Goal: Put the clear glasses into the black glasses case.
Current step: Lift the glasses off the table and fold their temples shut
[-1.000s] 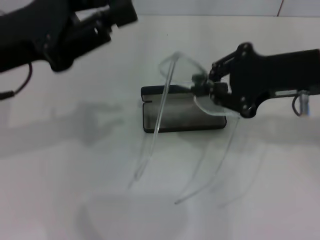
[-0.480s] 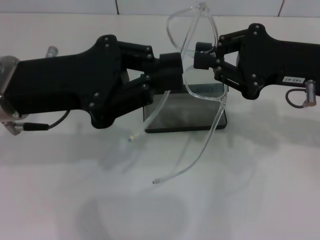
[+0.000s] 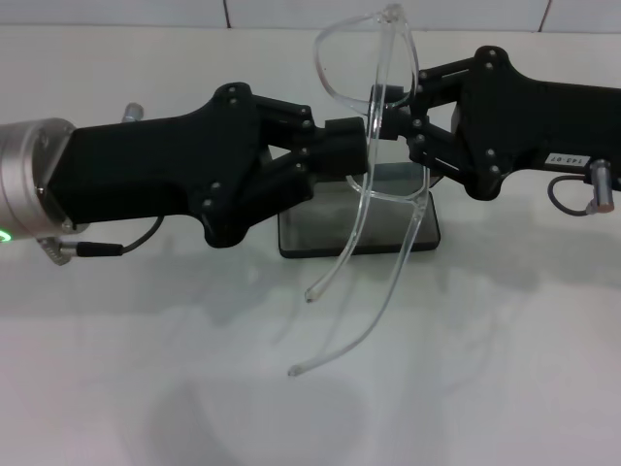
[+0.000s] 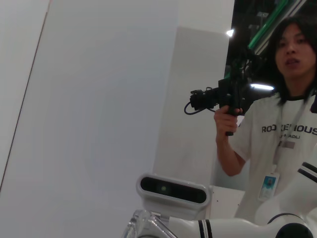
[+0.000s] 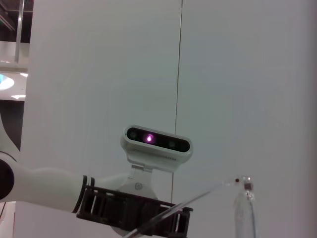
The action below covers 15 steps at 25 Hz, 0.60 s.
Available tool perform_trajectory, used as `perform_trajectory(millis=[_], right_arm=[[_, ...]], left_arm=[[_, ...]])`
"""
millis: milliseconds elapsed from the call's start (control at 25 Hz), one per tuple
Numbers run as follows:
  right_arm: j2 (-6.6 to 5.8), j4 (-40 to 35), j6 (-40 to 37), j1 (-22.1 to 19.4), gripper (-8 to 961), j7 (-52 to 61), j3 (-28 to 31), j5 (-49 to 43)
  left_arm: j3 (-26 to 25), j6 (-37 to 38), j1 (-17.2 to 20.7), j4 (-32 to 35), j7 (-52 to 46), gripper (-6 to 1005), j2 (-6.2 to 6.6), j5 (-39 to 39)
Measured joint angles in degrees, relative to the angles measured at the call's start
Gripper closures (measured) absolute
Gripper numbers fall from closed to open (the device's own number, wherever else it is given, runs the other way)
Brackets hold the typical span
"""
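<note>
The clear glasses (image 3: 374, 116), colourless frame and thin curved arms trailing downward, are hanging in mid-air above the open black glasses case (image 3: 359, 221) on the white desk (image 3: 505, 369); the right tool (image 3: 393, 107) is pinching the frame at its bridge; the left tool (image 3: 354, 155) is closing on the frame from the opposite side.

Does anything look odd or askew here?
The clear glasses hang above the open black glasses case, arms unfolded and dangling, held between the left gripper and right gripper.
</note>
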Motion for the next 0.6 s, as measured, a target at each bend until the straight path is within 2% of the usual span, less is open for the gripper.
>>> perform_trajectory(millis=[600], right_arm=[[-0.18,3.54,-0.12,1.13,846,-0.92,-0.20,0.08]], left_arm=[[-0.12,0.36,-0.30,1.00,0.31,937,0.02,-1.42]])
